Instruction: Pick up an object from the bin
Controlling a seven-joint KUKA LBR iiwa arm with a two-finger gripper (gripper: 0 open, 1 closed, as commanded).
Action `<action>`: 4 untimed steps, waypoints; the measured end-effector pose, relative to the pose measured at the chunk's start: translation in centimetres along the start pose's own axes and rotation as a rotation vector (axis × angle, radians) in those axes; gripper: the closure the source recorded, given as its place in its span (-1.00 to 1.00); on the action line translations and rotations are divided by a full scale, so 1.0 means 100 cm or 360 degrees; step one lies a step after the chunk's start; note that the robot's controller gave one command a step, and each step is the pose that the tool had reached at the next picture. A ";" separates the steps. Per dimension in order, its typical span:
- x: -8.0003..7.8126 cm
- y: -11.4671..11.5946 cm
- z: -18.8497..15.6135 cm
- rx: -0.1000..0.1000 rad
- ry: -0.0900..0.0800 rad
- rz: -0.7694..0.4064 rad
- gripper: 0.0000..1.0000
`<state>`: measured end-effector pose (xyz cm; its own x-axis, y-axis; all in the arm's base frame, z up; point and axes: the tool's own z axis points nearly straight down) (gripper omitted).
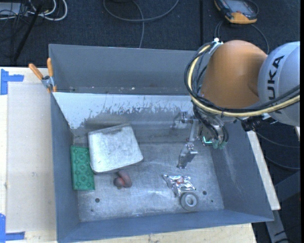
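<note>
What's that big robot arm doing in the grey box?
The robot arm reaches into the grey bin from the right. Its gripper hangs low by the right side, close to a crumpled silver wrapper and a metal ring. Nothing looks picked up yet. A green brick, a white pad and a small reddish lump lie further left.

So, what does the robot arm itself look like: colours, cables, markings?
A rounded orange cover sits at the wrist, ringed by black and yellow cables. Behind it, the pale grey arm link carries black letters UKA. The gripper is small, of grey metal, with a greenish part beside it.
</note>
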<state>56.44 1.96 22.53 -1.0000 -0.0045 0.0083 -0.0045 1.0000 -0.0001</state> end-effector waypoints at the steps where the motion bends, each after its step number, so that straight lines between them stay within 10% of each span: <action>1: 0.055 -0.036 0.081 0.0000 0.0001 0.0301 -1.00; 2: 0.053 -0.030 0.147 -0.0001 0.0001 0.0173 -1.00; 3: 0.051 -0.031 0.143 -0.0001 -0.0009 0.0176 1.00; 4: 0.040 -0.065 0.151 -0.0007 -0.0026 -0.0191 1.00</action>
<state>52.38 -4.57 7.50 -0.9922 -0.1240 -0.0083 -0.1241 0.9923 0.0042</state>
